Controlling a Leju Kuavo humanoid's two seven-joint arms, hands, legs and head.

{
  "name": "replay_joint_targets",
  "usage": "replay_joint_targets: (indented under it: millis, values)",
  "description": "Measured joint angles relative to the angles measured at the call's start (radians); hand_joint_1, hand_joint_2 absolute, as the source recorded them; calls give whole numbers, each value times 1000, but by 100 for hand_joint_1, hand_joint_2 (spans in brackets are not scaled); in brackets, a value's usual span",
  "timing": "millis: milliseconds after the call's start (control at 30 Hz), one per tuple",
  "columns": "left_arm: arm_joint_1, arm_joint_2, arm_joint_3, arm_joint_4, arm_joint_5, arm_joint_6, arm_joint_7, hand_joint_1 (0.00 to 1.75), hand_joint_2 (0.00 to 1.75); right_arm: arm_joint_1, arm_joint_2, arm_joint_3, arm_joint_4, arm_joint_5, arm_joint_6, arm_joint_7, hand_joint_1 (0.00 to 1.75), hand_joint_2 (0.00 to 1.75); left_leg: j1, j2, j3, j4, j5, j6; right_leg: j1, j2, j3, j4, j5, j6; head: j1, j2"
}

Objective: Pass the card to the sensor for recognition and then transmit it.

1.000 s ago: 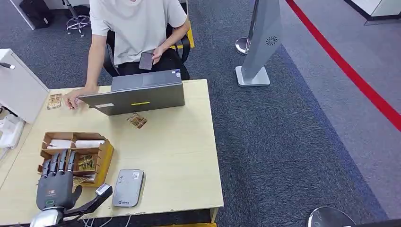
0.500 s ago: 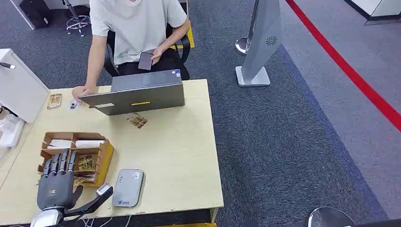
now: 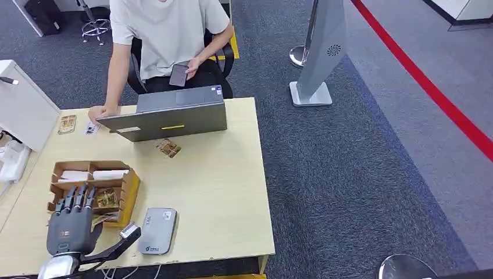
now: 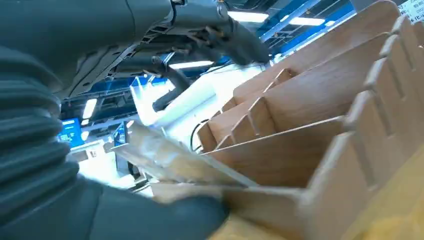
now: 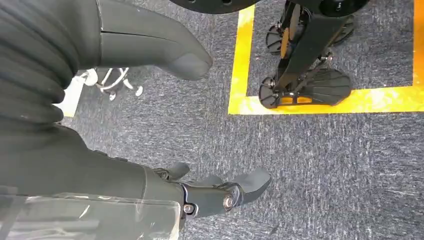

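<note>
While reaching: left hand (image 3: 71,228) over the wooden organiser (image 3: 129,192), fingers spread, card grasp unclear.
Cards (image 3: 107,199): in the organiser's near compartment.
Sensor (image 3: 157,230): just beside the organiser.
Risk: fingers snag dividers, lift several cards.
Right hand (image 5: 165,165): hanging, loosely apart, empty.

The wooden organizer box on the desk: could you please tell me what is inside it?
The wooden organizer holds two white rolled items in its far compartments and patterned cards in a nearer one. The left hand covers the nearest compartments, hiding their contents.
</note>
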Motion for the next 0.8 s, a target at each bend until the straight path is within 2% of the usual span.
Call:
replay_joint_targets:
  millis: [600, 800]
  values:
    - [1, 0, 0, -11, 5, -18, -8, 175, 175, 0, 0, -1, 0, 0, 0, 0, 0, 175, 0, 0, 0, 0, 0, 0, 0, 0, 0, 0, 0, 0, 0, 0]
    - [0, 5, -1, -15, 18, -45, -19, 175, 175, 0, 0, -2, 0, 2, 0, 2, 0, 175, 0, 0, 0, 0, 0, 0, 0, 0, 0, 0, 0, 0, 0, 0]
